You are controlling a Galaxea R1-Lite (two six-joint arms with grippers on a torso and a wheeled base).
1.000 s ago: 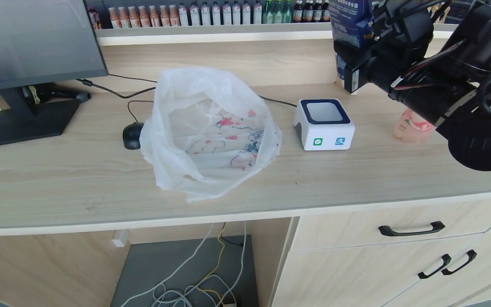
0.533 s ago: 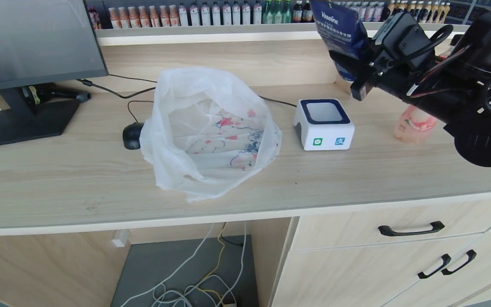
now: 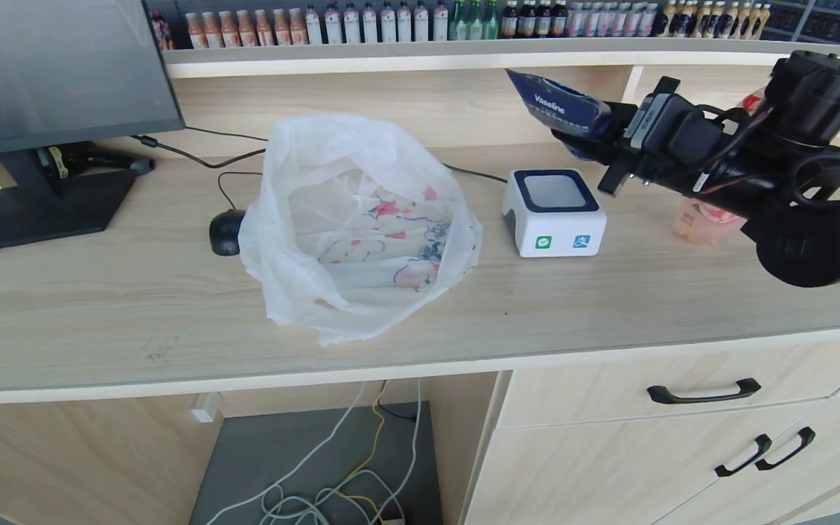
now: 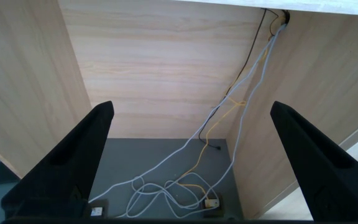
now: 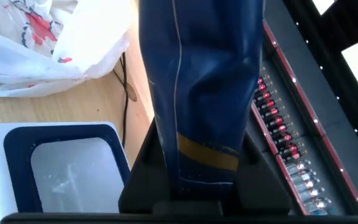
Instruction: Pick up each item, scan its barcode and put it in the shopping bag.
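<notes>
right claw (image 3: pixel 596 133) clamps a glossy blue pouch (image 3: pixel 555 109) near the boxy white scanner (image 3: pixel 553 227); left claw (image 4: pixel 191 112) spread wide.

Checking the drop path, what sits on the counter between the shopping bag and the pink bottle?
The white scanner box stands between the shopping bag and the pink bottle, apart from both, in the head view.

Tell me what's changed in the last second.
The right end effector, shut on the pouch, has swung down and to the robot's left toward the scanner, tipping the pouch from upright to nearly flat. Nothing was let go. The bag, scanner and bottle stayed put.
</notes>
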